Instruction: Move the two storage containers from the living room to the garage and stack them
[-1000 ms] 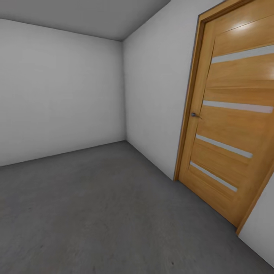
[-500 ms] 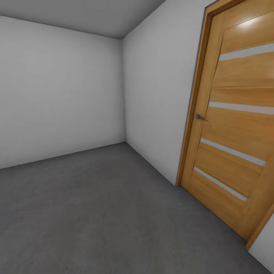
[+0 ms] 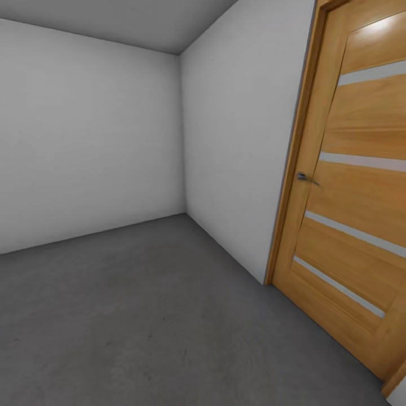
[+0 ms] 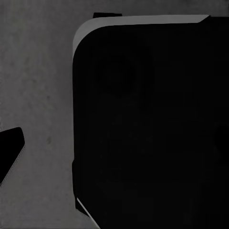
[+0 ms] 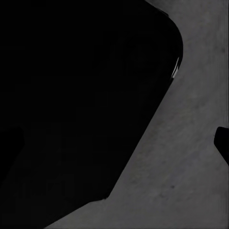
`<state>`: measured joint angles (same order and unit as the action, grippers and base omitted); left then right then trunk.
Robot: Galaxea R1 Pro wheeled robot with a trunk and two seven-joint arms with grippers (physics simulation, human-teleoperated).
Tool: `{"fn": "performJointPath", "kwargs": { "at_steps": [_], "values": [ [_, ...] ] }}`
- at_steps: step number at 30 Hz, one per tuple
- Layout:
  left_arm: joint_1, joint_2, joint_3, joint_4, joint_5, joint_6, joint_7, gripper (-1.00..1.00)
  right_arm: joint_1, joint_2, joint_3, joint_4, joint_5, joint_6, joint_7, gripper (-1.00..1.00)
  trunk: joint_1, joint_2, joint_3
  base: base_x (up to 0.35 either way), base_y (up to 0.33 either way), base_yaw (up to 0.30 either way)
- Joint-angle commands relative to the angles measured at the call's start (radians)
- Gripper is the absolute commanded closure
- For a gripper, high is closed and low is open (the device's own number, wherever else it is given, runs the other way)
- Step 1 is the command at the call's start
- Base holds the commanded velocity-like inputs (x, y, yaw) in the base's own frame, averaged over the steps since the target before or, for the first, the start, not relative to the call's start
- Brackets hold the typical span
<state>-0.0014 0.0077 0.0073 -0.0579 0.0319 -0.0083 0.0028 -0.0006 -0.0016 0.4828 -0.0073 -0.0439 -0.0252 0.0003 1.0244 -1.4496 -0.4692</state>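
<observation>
Ahead of the robot, the head view takes in a bare corner of the garage (image 3: 90,129): two plain white walls meeting under a grey ceiling (image 3: 129,22), and the floor (image 3: 141,316) of dark, mottled grey concrete spreading from the corner toward the camera. At the right stands an orange-brown wooden door (image 3: 361,197) with pale glass slits and a small metal handle (image 3: 304,177), apparently closed in its frame. No orange-red bin sits on the concrete in this view, so where the two storage containers are cannot be told from here, nor what, if anything, lies inside them. Next, the left wrist view looks down on the same rough grey surface, with a large black body with rounded corners (image 4: 152,124) taking up most of the picture and a small dark tip (image 4: 9,148) poking in at one edge; whether that tip is a finger is unclear, and I cannot tell if the left fingers are spread or closed, or holding anything. Last, the right wrist view is much alike: a big black shape (image 5: 76,95) over grey concrete and a dark sliver (image 5: 223,143) at the border, with the state of the right fingers equally unreadable. As a judgement, the robot is in the room where the stacking belongs, yet neither placing nor stacking looks done within this stretch of floor.
</observation>
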Motion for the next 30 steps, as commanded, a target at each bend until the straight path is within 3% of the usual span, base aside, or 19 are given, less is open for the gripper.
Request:
{"fn": "performJointPath", "kwargs": {
  "at_steps": [1,10,30],
  "values": [
    [0.0,0.0,0.0,0.0,0.003,-0.001,0.0,-1.0,0.0,0.0,0.005,0.0,-0.004,-0.002,-0.001,-1.0,0.001,0.0,-0.001,0.322,0.0,0.0],
    [0.0,0.0,0.001,0.0,0.003,-0.001,0.0,-1.0,0.0,-0.001,0.004,0.0,-0.006,-0.043,-0.001,-1.0,0.001,0.0,-0.001,0.322,0.0,-0.036],
    [0.0,0.0,0.002,0.0,0.003,-0.001,0.0,-1.0,0.0,0.0,0.005,0.0,-0.01,-0.048,0.001,-1.0,0.001,0.0,-0.001,0.322,0.0,-0.236]
  ]
}}
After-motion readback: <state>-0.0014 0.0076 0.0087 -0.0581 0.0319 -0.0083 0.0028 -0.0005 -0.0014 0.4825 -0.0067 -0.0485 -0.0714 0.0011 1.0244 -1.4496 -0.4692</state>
